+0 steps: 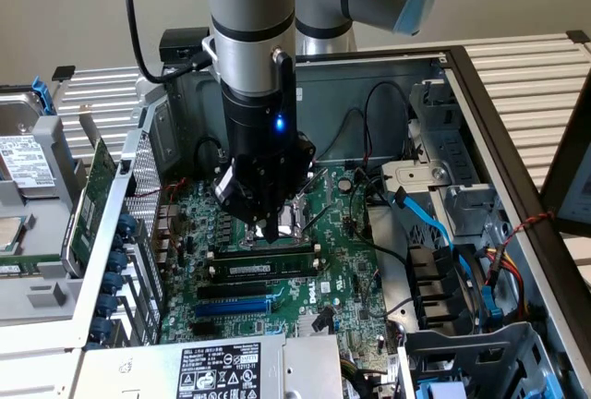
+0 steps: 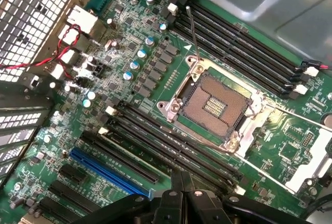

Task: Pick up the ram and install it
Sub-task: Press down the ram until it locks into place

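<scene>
**Ops:** Status on the ram?

**Arm:** Starting at me: my jaws [image 1: 266,225] are fully shut with nothing between them. They sit low over the motherboard [image 1: 355,265], right above the front slot bank.

**Ops:** So where's the stick?

**Arm:** The ram [image 1: 266,267] is on edge in one of the black slots just in front of the CPU socket [image 1: 288,216], directly under my tips. Its white label faces the exterior camera. I'd call pickup and placement done.

**Ops:** Seated and latched?

**Arm:** Can't tell. It looks level along the slot, but the end clips are too small to read. In the wrist view my shut tips cover the spot. Whether I'm touching its top edge or sitting just off it, I can't say either.

**Ops:** Anything else nearby?

**Arm:** Blue slot [image 2: 111,169] beside that bank is empty. The socket is open and bare. Past it, the second slot bank [image 2: 233,42] is empty too. Further out, an expansion card [image 1: 92,198] stands outside the case on the exterior view's left, not involved.

**Ops:** What's left?

**Arm:** My guess: only confirming full seat.
</scene>
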Tool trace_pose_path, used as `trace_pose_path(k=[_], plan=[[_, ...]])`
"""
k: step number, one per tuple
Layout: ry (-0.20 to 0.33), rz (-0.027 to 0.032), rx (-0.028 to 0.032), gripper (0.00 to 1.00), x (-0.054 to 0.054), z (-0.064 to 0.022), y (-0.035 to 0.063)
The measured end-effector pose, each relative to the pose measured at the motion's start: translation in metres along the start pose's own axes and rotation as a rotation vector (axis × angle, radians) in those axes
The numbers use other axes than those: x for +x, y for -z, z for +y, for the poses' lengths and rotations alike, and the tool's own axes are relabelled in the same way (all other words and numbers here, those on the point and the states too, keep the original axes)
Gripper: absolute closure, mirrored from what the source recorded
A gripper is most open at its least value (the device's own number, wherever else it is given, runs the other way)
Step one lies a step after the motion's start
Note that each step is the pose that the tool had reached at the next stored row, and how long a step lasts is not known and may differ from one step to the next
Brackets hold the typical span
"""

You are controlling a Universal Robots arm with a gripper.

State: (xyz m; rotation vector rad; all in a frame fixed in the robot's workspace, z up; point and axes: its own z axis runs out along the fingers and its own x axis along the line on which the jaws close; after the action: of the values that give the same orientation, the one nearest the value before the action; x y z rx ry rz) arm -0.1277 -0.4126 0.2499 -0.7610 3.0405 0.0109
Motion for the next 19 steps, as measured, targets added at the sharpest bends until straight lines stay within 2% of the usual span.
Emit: trace_pose_path(k=[4, 10, 19], plan=[[-0.046, 0.0018, 0.0037, 0.89, 0.0000, 0.0000, 0.0000], [-0.102, 0.0069, 0.0144, 0.89, 0.0000, 0.0000, 0.0000], [-0.204, 0.0106, 0.0225, 0.89, 0.0000, 0.0000, -0.0001]])
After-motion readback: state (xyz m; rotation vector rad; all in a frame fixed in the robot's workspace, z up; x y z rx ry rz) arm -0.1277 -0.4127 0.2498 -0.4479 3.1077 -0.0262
